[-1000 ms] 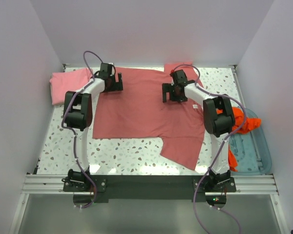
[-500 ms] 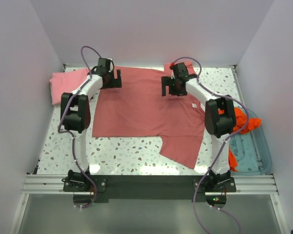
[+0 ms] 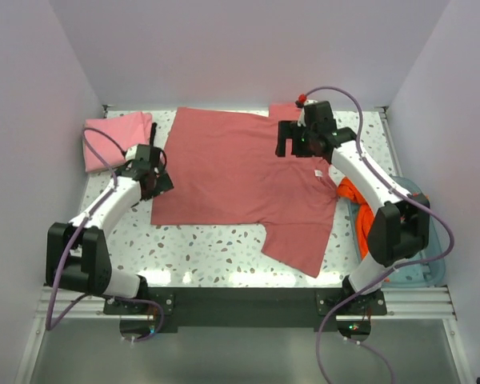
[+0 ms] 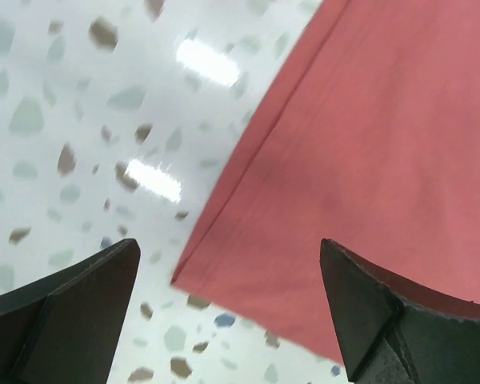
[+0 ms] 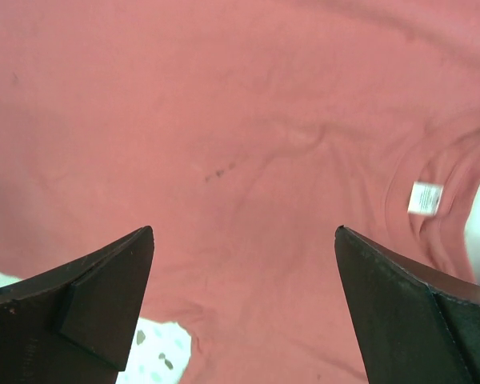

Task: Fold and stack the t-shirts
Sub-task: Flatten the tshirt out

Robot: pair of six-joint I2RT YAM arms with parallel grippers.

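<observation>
Left hand [image 3: 154, 173] withdrawn, rose-red t-shirt [image 3: 240, 176] edge just beneath; right hand [image 3: 292, 141] near collar [image 5: 400, 174]; both gaping, empty; fold unstarted.

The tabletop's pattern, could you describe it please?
The tabletop is white with grey-brown speckles; clearest in the left wrist view.

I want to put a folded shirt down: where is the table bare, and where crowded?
Bare: the near strip of table between the red shirt's hem and the front edge. Crowded: the right side, with orange shirt, tray and right arm.
</observation>
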